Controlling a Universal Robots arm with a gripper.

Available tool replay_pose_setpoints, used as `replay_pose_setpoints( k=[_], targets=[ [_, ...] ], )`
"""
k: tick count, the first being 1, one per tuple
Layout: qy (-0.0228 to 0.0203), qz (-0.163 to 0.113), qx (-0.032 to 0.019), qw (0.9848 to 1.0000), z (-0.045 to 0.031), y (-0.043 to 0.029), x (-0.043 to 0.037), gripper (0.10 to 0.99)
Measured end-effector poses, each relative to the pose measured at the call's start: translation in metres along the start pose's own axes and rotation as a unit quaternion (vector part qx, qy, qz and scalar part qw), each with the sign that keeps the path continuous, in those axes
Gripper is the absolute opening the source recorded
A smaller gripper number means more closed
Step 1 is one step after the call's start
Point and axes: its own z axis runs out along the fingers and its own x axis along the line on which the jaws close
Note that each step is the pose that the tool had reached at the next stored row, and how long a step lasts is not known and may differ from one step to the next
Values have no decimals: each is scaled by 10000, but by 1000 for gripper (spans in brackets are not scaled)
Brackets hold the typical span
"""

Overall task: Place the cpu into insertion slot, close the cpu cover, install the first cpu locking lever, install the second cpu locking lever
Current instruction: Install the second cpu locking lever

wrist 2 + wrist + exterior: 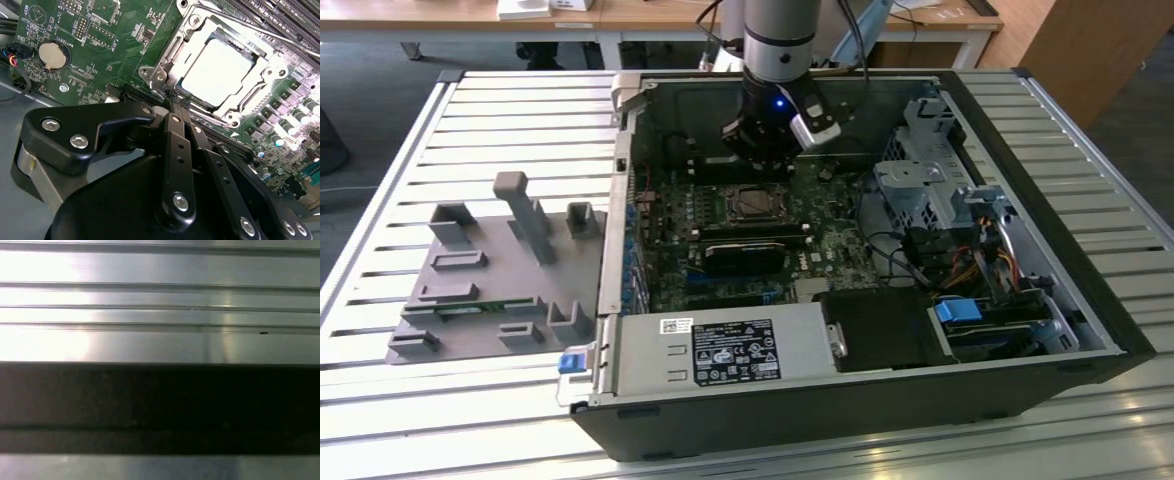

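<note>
Gripper (172, 97): matte black linkage fingers with silver screw heads; jaws drawn together to a narrow tip, nothing held, tip just beside the socket's corner in the second wrist view; in the exterior view it hangs inside the open case above the board.
Cpu (218, 70): flat square, pale dull-silver metal top, lying seated in the insertion slot (252, 47).
Cpu cover (260, 82): thin bright metal frame with square window, lying down around the chip.
Motherboard (100, 45): green, finely printed, round silver coin cell near one edge.
Computer case (1041, 330): black sheet-metal box, lying open on a ribbed aluminium table (400, 150).
Fixture (494, 280): grey moulded block with upright posts, beside the case on the exterior view's left.
</note>
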Motion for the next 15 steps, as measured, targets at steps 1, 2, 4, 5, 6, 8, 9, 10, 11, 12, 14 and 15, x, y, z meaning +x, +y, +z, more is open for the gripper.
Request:
replay_pose_setpoints(
  k=[1,2,4,5,6,8,9,10,11,12,14,15],
  targets=[
    [0,0,0,10000,0,-2,0,106],
    [0,0,0,10000,0,-5,0,106],
    [0,0,0,10000,0,-12,-1,106],
    [0,0,0,10000,0,-15,-1,106],
    [0,0,0,10000,0,-18,-2,106],
    [0,0,0,10000,0,-25,-2,106],
    [0,0,0,10000,0,-29,-3,106],
    [0,0,0,10000,-1,-33,-3,106],
    [0,0,0,10000,-1,-36,-3,106],
    [0,0,0,10000,-1,-40,-4,106],
    [0,1,-1,10000,-1,-47,-3,106],
    [-1,1,-1,10000,0,-48,-4,106]
  ],
)
